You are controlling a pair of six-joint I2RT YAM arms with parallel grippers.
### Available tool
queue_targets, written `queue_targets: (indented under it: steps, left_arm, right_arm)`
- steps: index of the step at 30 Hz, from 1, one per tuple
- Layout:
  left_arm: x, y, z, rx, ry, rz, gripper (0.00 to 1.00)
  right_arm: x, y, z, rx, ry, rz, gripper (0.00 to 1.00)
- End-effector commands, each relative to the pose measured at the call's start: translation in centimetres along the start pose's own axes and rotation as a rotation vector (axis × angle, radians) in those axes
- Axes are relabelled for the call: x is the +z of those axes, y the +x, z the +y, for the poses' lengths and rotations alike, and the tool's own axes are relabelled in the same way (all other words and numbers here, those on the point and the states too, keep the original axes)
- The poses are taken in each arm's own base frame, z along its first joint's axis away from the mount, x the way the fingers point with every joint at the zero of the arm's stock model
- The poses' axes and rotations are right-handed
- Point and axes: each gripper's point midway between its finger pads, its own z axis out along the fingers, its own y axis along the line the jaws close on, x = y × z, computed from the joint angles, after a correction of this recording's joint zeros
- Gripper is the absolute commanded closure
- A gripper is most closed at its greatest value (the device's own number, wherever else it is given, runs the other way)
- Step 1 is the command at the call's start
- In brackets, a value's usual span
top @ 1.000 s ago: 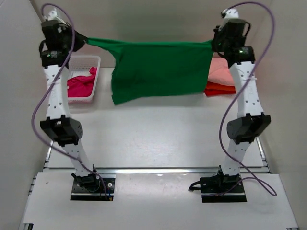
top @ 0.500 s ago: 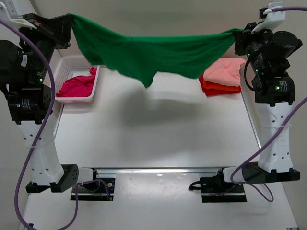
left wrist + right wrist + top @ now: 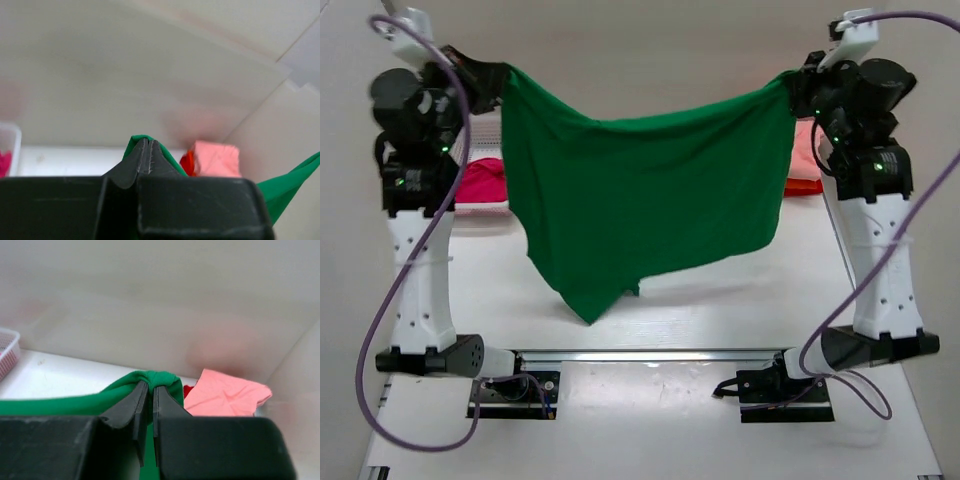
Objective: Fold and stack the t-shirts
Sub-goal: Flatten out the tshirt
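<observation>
The green t-shirt [image 3: 640, 205] hangs spread in the air between both arms, its lowest corner near the table's front edge. My left gripper [image 3: 503, 80] is shut on its left top corner; the cloth [image 3: 135, 144] shows round the closed fingertips [image 3: 148, 145]. My right gripper [image 3: 794, 82] is shut on its right top corner, cloth [image 3: 160, 377] bunched over the tips [image 3: 148, 386]. A folded salmon pink t-shirt [image 3: 225, 394] lies on a red one [image 3: 804, 186] at the back right. A magenta t-shirt [image 3: 480, 185] lies in the basket.
The white lattice basket [image 3: 485, 210] stands at the back left, mostly hidden behind my left arm and the green cloth. White walls close in the back and both sides.
Both grippers have swung back inward and the green t-shirt, stretched and bunched half a second ago, now hangs open and much lower in front of the camera.
</observation>
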Motion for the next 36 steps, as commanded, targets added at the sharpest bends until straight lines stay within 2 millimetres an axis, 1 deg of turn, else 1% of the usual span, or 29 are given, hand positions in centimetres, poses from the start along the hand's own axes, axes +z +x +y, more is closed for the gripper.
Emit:
queue_targets:
  steps: [1, 4, 5, 6, 8, 9, 10, 11, 12, 13, 14, 16, 17, 18, 19, 20, 21, 22, 24, 25, 27, 28, 29, 31, 32, 33, 34, 35, 36]
  left_arm:
    - [3.9, 6.0, 3.8, -0.003, -0.067, 0.115, 1.0]
    - [6.7, 8.8, 6.7, 0.022, -0.118, 0.18, 1.0]
    - [7.2, 9.4, 7.0, 0.036, -0.124, 0.197, 1.0]
    - [8.3, 9.6, 8.2, 0.048, -0.152, 0.2, 1.0]
    - [11.0, 9.1, 10.7, 0.08, -0.198, 0.194, 1.0]
    - [11.1, 8.7, 12.4, 0.073, -0.228, 0.205, 1.0]
    - [12.2, 7.5, 13.1, 0.071, -0.223, 0.182, 1.0]
    - [12.5, 6.3, 12.7, 0.067, -0.205, 0.16, 1.0]
    - [12.7, 5.8, 13.0, 0.062, -0.197, 0.14, 1.0]
    - [12.2, 5.1, 12.4, 0.06, -0.179, 0.115, 1.0]
    - [11.3, 4.2, 12.0, 0.072, -0.184, 0.097, 1.0]
    - [10.3, 2.8, 9.8, 0.106, -0.163, 0.062, 1.0]
    - [9.5, 1.7, 9.2, 0.116, -0.15, 0.041, 1.0]
    - [9.2, 1.7, 8.8, 0.112, -0.146, 0.043, 1.0]
    - [8.6, 1.3, 7.8, 0.113, -0.123, 0.042, 1.0]
    - [7.7, 0.8, 7.1, 0.124, -0.115, 0.035, 1.0]
    - [7.5, 2.0, 7.0, 0.129, -0.124, 0.063, 1.0]
    - [6.5, 1.3, 5.7, 0.137, -0.105, 0.044, 1.0]
    - [4.5, 3.1, 5.7, 0.13, -0.116, 0.076, 1.0]
    - [4.4, 4.2, 4.7, 0.121, -0.097, 0.085, 1.0]
    - [1.9, 6.9, 4.8, 0.099, -0.118, 0.134, 1.0]
    - [1.4, 8.0, 4.6, 0.089, -0.112, 0.151, 1.0]
    - [0.0, 10.4, 4.8, 0.073, -0.126, 0.187, 1.0]
    - [-3.5, 15.9, 6.0, 0.025, -0.159, 0.28, 1.0]
    - [-4.5, 17.3, 5.6, 0.007, -0.149, 0.301, 1.0]
    - [-6.5, 20.2, 6.3, -0.034, -0.17, 0.347, 1.0]
    - [-8.1, 23.9, 7.5, -0.082, -0.209, 0.417, 1.0]
    - [-9.7, 24.2, 6.8, -0.099, -0.197, 0.418, 1.0]
    - [-11.6, 26.5, 7.2, -0.123, -0.209, 0.458, 1.0]
  right_arm:
    - [4.8, 4.7, 0.8, -0.001, -0.036, 0.092, 1.0]
    - [7.9, 8.4, 1.5, -0.008, -0.05, 0.166, 1.0]
    - [8.5, 9.0, 1.6, -0.014, -0.054, 0.177, 1.0]
    - [9.4, 9.8, 1.8, -0.016, -0.054, 0.194, 1.0]
    - [11.6, 10.4, 1.6, -0.027, -0.027, 0.195, 1.0]
    - [12.4, 10.5, 1.5, -0.031, -0.022, 0.191, 1.0]
    - [13.5, 9.9, 0.9, -0.04, -0.016, 0.174, 1.0]
    - [13.7, 7.6, 0.8, -0.039, -0.02, 0.13, 1.0]
    - [14.8, 8.6, 0.5, -0.035, -0.017, 0.148, 1.0]
    - [14.8, 6.4, 0.0, -0.028, -0.006, 0.088, 1.0]
    - [14.7, 6.1, -0.3, -0.031, -0.001, 0.08, 1.0]
    - [14.2, 5.3, -1.2, -0.032, 0.01, 0.059, 1.0]
    - [13.8, 5.1, -1.6, -0.022, 0.012, 0.056, 1.0]
    - [13.9, 5.9, -2.4, -0.007, 0.023, 0.073, 1.0]
    - [13.3, 5.3, -2.6, -0.01, 0.02, 0.061, 1.0]
    - [12.8, 5.7, -3.0, -0.011, 0.024, 0.073, 1.0]
    - [12.8, 6.7, -3.4, -0.007, 0.036, 0.097, 1.0]
    - [12.1, 6.5, -3.4, 0.0, 0.027, 0.097, 1.0]
    - [10.8, 8.7, -3.4, 0.021, 0.017, 0.143, 1.0]
    - [10.6, 9.6, -3.2, 0.027, 0.014, 0.16, 1.0]
    - [9.2, 14.1, -2.3, 0.039, 0.001, 0.246, 1.0]
    - [8.6, 17.4, -2.0, 0.049, 0.004, 0.318, 1.0]
    - [7.6, 17.9, -2.0, 0.051, 0.001, 0.33, 1.0]
    - [4.6, 23.0, -1.2, 0.118, 0.001, 0.435, 1.0]
    - [3.7, 24.2, -1.0, 0.13, 0.001, 0.462, 0.99]
    - [2.0, 26.6, -0.2, 0.164, -0.003, 0.513, 0.99]
    - [0.5, 30.0, 0.4, 0.185, 0.003, 0.6, 0.99]
    - [-1.5, 31.9, 1.1, 0.217, 0.007, 0.656, 1.0]
    - [-2.5, 32.4, 2.1, 0.227, -0.005, 0.673, 1.0]
